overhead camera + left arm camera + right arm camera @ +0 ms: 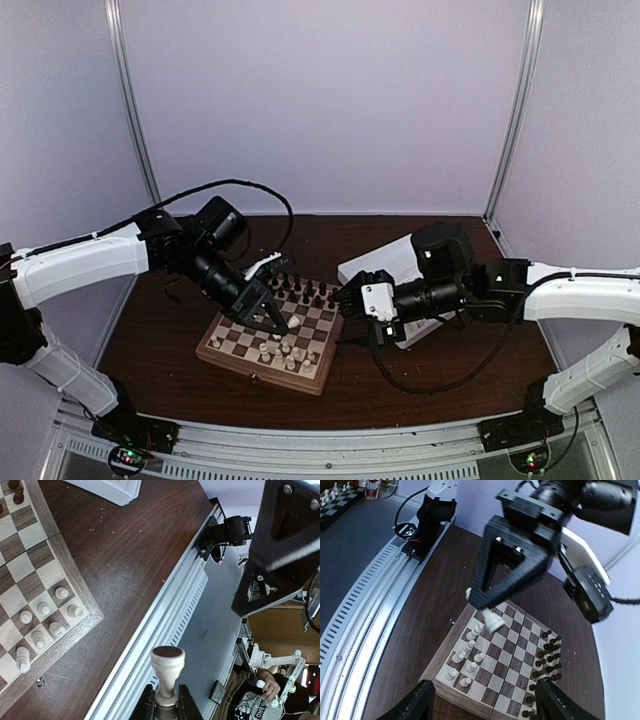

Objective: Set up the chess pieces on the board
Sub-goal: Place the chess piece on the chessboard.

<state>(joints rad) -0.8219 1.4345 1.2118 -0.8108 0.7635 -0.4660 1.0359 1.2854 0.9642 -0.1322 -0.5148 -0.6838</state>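
Cream pieces (285, 350) crowd the board's (240, 345) near side and dark pieces (305, 290) line the far side. A white tray (362, 267) lies behind the right arm. Left wrist: the left gripper (165, 706) clenches one raised piece (167, 667). Right wrist: the right gripper (487, 705) gapes empty, facing the board with the left arm between.
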